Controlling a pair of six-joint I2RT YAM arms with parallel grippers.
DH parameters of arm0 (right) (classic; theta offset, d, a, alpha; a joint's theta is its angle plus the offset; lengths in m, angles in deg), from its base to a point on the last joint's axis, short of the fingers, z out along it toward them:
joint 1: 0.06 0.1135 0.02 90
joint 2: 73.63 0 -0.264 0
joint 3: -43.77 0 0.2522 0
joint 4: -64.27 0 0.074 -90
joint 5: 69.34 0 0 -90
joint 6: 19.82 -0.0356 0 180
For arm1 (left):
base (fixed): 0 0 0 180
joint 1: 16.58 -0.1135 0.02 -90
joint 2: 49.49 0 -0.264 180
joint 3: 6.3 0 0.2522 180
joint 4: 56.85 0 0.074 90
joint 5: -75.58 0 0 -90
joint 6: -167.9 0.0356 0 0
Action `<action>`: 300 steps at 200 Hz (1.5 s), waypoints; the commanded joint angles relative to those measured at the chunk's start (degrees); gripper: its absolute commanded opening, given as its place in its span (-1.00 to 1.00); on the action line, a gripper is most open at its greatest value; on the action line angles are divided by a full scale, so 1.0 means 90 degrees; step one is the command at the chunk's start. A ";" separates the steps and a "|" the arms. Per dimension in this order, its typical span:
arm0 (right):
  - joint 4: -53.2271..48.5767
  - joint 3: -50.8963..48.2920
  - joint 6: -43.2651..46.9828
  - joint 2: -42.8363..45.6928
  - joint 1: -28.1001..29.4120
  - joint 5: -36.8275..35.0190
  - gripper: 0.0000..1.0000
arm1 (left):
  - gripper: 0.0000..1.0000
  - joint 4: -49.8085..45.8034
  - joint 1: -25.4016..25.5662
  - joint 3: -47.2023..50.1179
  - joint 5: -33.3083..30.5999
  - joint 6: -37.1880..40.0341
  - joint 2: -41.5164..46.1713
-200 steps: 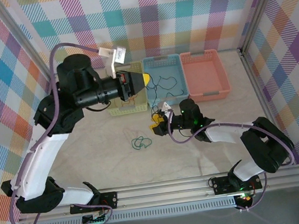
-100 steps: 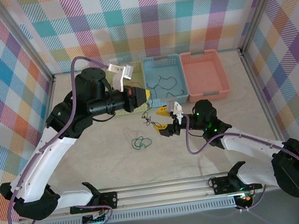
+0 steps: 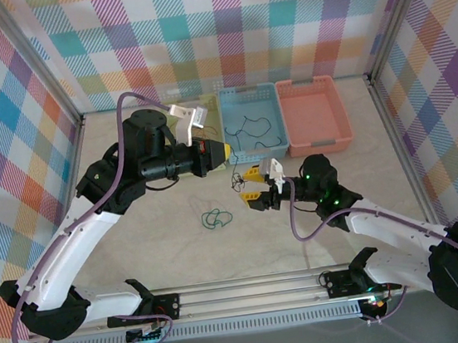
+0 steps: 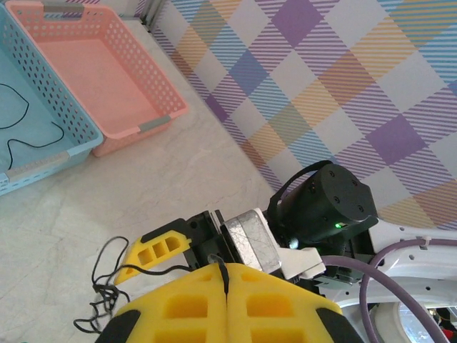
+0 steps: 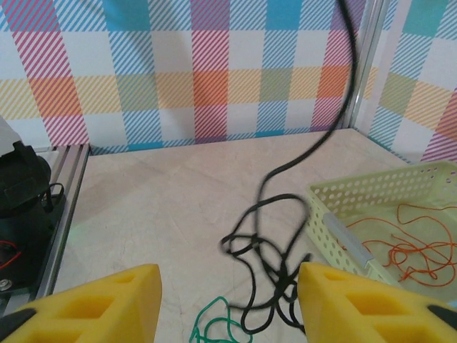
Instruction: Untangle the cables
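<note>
**Knot may cinch tight — or slip free**

The left pincer [image 3: 220,149] is shut on one strand of the black cable [image 5: 265,246]. The tangled rest hangs from it toward the middle of the surface [image 3: 164,255]. The right pincer [image 5: 228,307] stands about half open with nothing in it, its jaws facing the tangle. Whether any loop lies inside the gap I cannot tell.

Likely trouble: if the right pincer closes on the knot itself rather than on a single strand, pulling apart would draw it tighter. The strand in the left pincer is thin — a sharp tug could pull it out of the pinch and drop the lot. The lowest loops hang near the green cable [image 3: 216,218] lying on the surface and could snag it.

The surface is pale and marbled. Along its far edge sit a yellow basket [image 5: 357,196] holding orange cables [image 5: 407,246], a blue basket [image 3: 246,90] holding other black wires [image 3: 249,131], and a pink basket [image 3: 314,115]. Checked cloth walls [image 3: 236,28] close the room in.
</note>
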State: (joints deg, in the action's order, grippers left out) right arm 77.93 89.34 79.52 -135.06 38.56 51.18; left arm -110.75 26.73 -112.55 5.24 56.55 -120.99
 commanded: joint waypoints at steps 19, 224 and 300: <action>-0.0149 -0.0035 0.0335 -0.0233 0.0059 0.0245 0.10 | -1.00 0.0106 -0.0029 -0.0075 0.0122 0.0118 0.0108; 0.0243 -0.0462 0.0395 -0.0149 0.0038 -0.0393 -1.00 | -1.00 -0.0741 -0.0052 -0.0055 -0.1126 0.0562 0.0583; 0.0791 -0.0756 -0.0655 -0.0129 -0.0441 -0.0925 -1.00 | -1.00 -0.1577 -0.0903 0.0764 -0.3151 0.1030 0.1800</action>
State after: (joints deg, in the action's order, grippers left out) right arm 81.49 83.53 79.19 -136.88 36.48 45.17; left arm -122.07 21.29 -107.67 -16.36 63.17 -108.45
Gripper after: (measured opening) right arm 0.063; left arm 0.059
